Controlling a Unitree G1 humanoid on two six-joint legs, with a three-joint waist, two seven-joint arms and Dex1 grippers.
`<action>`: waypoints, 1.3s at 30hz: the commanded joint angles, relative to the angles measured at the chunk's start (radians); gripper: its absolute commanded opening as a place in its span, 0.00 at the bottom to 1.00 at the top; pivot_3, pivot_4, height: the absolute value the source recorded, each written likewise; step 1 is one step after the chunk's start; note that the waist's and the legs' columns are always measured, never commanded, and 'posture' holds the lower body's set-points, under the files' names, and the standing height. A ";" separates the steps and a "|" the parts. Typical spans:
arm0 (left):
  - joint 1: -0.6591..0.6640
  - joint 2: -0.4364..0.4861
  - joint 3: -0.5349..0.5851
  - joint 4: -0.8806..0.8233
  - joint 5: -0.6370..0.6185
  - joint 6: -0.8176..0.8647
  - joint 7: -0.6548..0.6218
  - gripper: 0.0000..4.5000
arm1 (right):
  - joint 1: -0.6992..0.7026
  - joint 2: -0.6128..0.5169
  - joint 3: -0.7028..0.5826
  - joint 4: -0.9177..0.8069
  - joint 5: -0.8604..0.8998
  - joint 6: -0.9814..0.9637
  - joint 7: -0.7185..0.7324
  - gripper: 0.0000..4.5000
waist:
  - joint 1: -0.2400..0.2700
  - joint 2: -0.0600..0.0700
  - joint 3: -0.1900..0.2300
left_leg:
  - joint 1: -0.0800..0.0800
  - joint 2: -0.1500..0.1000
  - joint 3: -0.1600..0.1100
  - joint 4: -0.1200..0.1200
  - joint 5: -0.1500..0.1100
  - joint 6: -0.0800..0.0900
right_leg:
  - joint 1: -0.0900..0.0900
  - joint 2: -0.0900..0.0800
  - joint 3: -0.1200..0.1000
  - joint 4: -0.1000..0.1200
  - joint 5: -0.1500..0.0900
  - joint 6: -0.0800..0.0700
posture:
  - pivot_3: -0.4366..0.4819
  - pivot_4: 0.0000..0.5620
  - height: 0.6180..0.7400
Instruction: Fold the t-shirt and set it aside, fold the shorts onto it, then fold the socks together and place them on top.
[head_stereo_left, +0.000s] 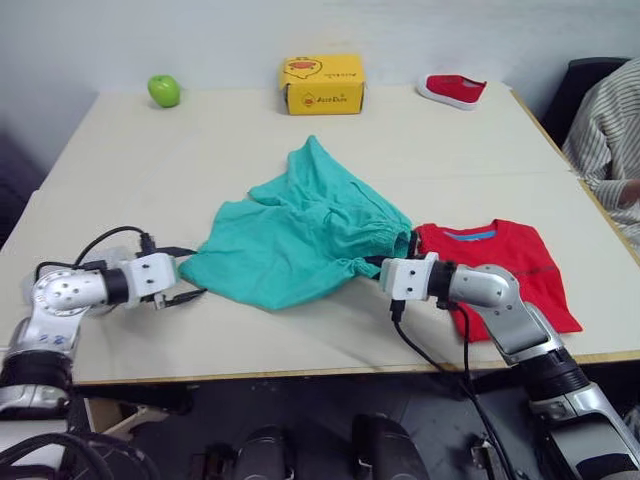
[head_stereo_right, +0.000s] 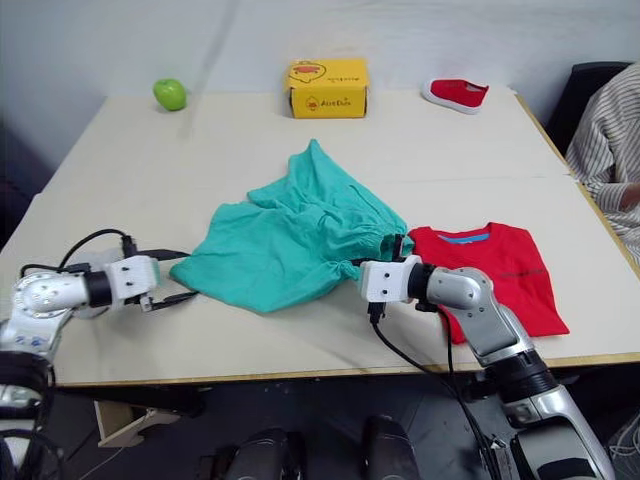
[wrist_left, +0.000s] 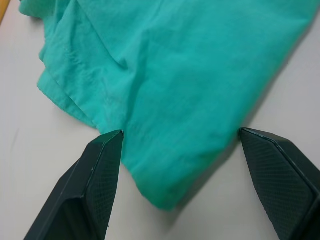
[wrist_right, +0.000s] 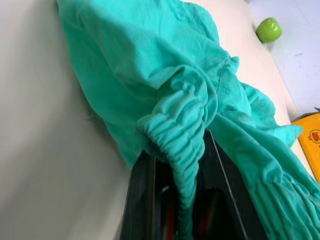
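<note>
One pair of teal-green shorts (head_stereo_left: 300, 235) lies crumpled at the centre of the frame, soft thin cloth in loose folds, with a ruched elastic waistband along its right edge and one pointed corner reaching toward the upper middle. The right pincer (wrist_right: 182, 197) is clamped on a bunched loop of that waistband, the gathered cloth pinched between its two black fingers. The left pincer (wrist_left: 177, 145) stands spread wide at the shorts' lower left corner, its two textured black fingers (wrist_left: 100, 170) flanking the hem tip without gripping it. Just right of the shorts, touching the waistband, lies one bright red t-shirt (head_stereo_left: 510, 260), folded flat into a rough rectangle, blue collar band showing at its top edge. All rest on a smooth pale counter (head_stereo_left: 200, 150). Along its far edge sit one round green apple (head_stereo_left: 164, 90) at upper left, one yellow cardboard box (head_stereo_left: 322, 84) at upper middle, and one small red shoe (head_stereo_left: 452, 89) at upper right. A person's striped sleeve (head_stereo_left: 605, 130) shows at the right edge.
</note>
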 joint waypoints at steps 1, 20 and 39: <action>-0.050 -0.072 -0.102 0.125 0.118 -0.013 0.047 0.85 | -0.022 0.028 -0.061 -0.064 0.075 0.077 -0.015 0.01 | 0.010 0.002 -0.001 | 0.000 0.000 0.000 0.000 0.000 0.000 | 0.001 0.000 0.000 0.000 0.000 0.000 | 0.48 0.27 1.00; -0.238 -0.166 -0.164 0.390 0.196 -0.076 0.139 0.43 | -0.043 0.123 -0.185 -0.210 0.240 0.447 -0.103 0.00 | 0.021 0.005 -0.004 | 0.000 -0.008 -0.001 0.000 -0.004 0.010 | 0.004 -0.006 0.001 -0.005 0.003 0.005 | 0.48 0.27 1.00; 0.086 0.065 0.087 -0.247 -0.319 0.485 -0.466 0.00 | 0.067 0.043 -0.138 -0.065 0.258 0.075 0.156 0.00 | -0.065 -0.002 0.001 | -0.002 0.004 0.006 -0.006 -0.005 -0.003 | -0.004 0.008 0.000 -0.005 0.001 0.001 | 0.48 0.27 1.00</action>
